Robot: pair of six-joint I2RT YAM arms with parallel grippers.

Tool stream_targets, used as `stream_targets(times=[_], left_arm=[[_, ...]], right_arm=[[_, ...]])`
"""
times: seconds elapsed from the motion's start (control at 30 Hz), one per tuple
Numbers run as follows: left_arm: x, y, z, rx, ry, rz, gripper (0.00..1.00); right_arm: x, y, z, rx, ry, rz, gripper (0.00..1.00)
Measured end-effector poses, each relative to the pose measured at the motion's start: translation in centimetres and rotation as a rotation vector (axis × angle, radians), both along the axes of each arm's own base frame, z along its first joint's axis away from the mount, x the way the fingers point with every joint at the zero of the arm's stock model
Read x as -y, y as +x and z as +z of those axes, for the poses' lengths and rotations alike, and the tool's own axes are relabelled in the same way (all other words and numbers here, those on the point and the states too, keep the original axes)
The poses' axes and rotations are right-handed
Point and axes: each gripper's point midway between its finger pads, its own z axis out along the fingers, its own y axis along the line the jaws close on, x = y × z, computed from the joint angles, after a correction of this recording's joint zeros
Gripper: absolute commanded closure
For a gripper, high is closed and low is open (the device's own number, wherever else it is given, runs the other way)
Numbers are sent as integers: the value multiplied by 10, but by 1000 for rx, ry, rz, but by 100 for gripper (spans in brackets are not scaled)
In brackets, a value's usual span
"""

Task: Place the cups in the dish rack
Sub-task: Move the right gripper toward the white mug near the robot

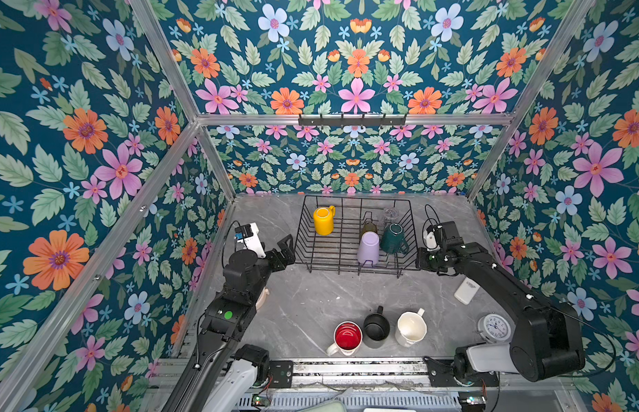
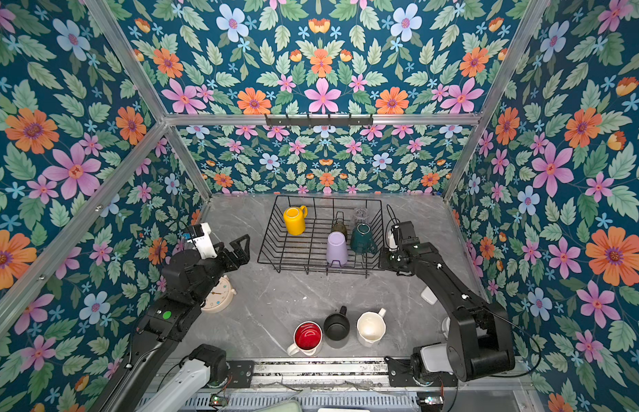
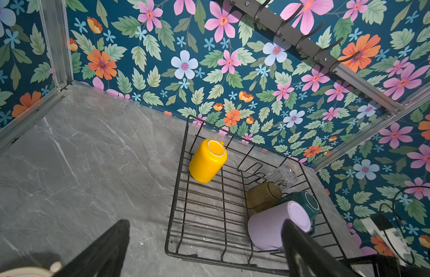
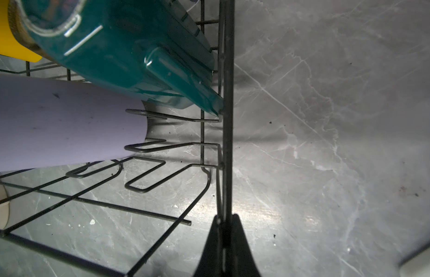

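Black dish rack (image 1: 332, 246): 5 cups (image 1: 323, 221) | table (image 1: 310, 303): 3 cups (image 1: 376, 326) | left claw (image 1: 291, 248) released | right claw (image 4: 224, 221) clenching its rim

The walls (image 1: 353, 64) on three sides carry dark teal wallpaper printed with pink, orange and pale blue flowers. Aluminium profiles (image 1: 239, 119) frame the wall joints. A black hook rail (image 1: 351, 121) is fixed to the horizontal profile, on the wall well beyond the left gripper (image 1: 288, 247). The grey marble-patterned tabletop (image 1: 310, 303) shows a bright reflection just beside the right gripper (image 4: 224, 221).
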Motion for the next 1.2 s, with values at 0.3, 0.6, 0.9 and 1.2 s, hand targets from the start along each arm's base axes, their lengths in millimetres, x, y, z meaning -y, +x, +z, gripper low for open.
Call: stream_targets(times=[0.3, 0.6, 0.9, 1.2], left_arm=[[0, -2, 3, 8, -4, -2, 0], [0, -2, 3, 10, -4, -2, 0], [0, 0, -3, 6, -3, -2, 0], [3, 7, -8, 11, -5, -3, 0]], right_arm=[[2, 6, 1, -17, -8, 1, 96], [0, 13, 32, 63, 10, 5, 54], [3, -35, 90, 172, 57, -16, 49], [-5, -123, 84, 79, 35, 10, 50]])
